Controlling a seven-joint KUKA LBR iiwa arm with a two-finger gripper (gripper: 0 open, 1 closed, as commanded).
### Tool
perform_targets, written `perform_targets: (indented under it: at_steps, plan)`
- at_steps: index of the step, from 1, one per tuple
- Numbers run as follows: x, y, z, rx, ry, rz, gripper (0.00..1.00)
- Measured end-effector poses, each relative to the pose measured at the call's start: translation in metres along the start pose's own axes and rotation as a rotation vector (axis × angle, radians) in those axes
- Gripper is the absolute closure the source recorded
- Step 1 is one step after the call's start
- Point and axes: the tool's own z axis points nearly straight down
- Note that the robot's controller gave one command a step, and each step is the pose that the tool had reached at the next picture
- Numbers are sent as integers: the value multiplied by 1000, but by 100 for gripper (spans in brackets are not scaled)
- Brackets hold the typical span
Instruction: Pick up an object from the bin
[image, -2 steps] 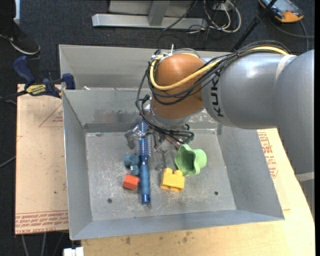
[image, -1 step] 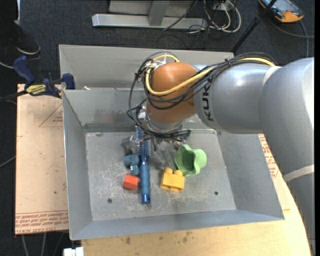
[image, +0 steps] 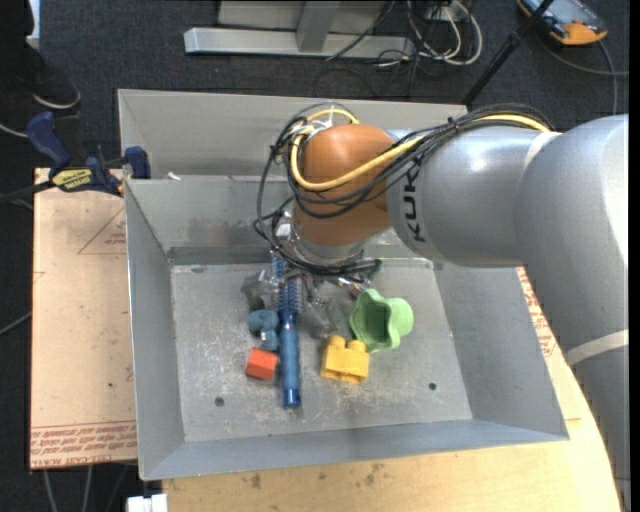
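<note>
Your jaws sit low over the back middle of the bin (image: 200, 420), tucked under the orange cover (image: 340, 180) and its loop of cables, and from this angle you cannot tell whether they stand wide, narrow or closed on anything. The thing nearest them is a long blue stick-like tool (image: 289, 355). Its ridged, coil-like upper end runs up to just under the wrist, and its plain shaft points away toward the front of the bin. Its long axis lies almost straight up and down the view, so the bulk of it lies in front of the jaws rather than to either side. That is the relation to watch: a grip across that axis near the ridged end looks the likeliest pick, though the far end would hang long. A small teal piece (image: 263, 322) touches the tool on its left, with an orange-red block (image: 262, 365) just beside the shaft lower down. On the other side, a yellow block (image: 345, 360) lies near it and a green cup (image: 381, 320), tipped on its side, rests just behind that block. The only writing you can read is "KUKA", in black letters on the silver arm (image: 500, 200) beside the orange cover.
</note>
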Motion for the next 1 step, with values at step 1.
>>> perform_targets:
  at_steps: [1]
  plan:
    - [0,0,0,1,-2,0,100]
